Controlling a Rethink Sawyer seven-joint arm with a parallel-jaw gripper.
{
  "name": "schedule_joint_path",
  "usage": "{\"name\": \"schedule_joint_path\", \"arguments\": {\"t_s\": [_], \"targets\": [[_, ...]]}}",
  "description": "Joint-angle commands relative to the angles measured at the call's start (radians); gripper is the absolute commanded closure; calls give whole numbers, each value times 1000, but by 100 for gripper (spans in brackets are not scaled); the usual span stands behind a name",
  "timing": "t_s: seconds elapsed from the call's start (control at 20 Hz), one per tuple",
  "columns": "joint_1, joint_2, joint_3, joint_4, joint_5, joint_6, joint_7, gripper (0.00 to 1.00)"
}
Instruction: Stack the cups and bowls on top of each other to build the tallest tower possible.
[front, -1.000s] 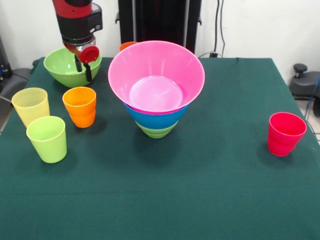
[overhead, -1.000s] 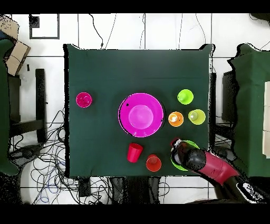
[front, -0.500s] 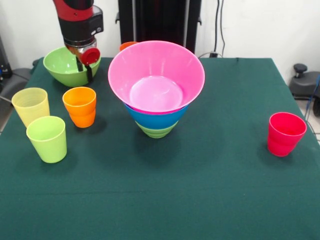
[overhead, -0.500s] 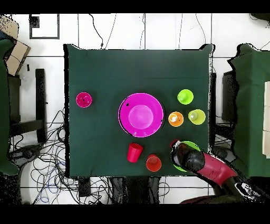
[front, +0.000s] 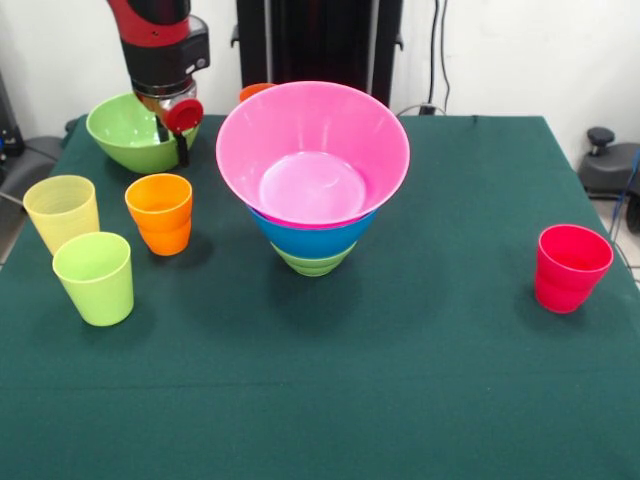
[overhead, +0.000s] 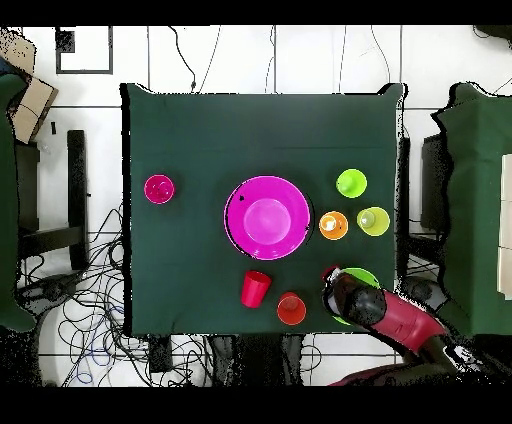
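The tower stands mid-table: a large pink bowl (front: 312, 150) (overhead: 267, 216) nested in a blue bowl (front: 312, 238), which sits in a small light green bowl (front: 312, 263). My gripper (front: 171, 140) (overhead: 334, 284) is at the near rim of the large light green bowl (front: 128, 130) (overhead: 358, 274), one finger inside and one outside, fully open. Loose cups stand around: orange (front: 160, 213) (overhead: 333, 225), pale yellow (front: 62, 211) (overhead: 373, 221), lime green (front: 95, 278) (overhead: 351, 183), pinkish-red (front: 570, 268) (overhead: 159, 188). A red cup (overhead: 255, 288) and a second orange cup (front: 255, 91) (overhead: 291, 308) sit behind the tower.
The green cloth table (front: 420, 380) has edges close to the pale yellow cup and the large light green bowl. A black pedestal column (front: 320, 45) rises behind the tower. Cables lie on the floor around the table.
The arm has moved slightly down. The gripper edged a little toward the tower along the green bowl's rim, and the bowl barely shifted.
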Motion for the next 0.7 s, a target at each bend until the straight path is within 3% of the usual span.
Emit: {"name": "schedule_joint_path", "arguments": {"t_s": [0.05, 0.65, 0.7], "targets": [[30, 13, 50, -40, -64, -53, 13, 0], [22, 0, 61, -33, -59, -42, 11, 0], [21, 0, 61, -32, -59, -41, 11, 100]]}}
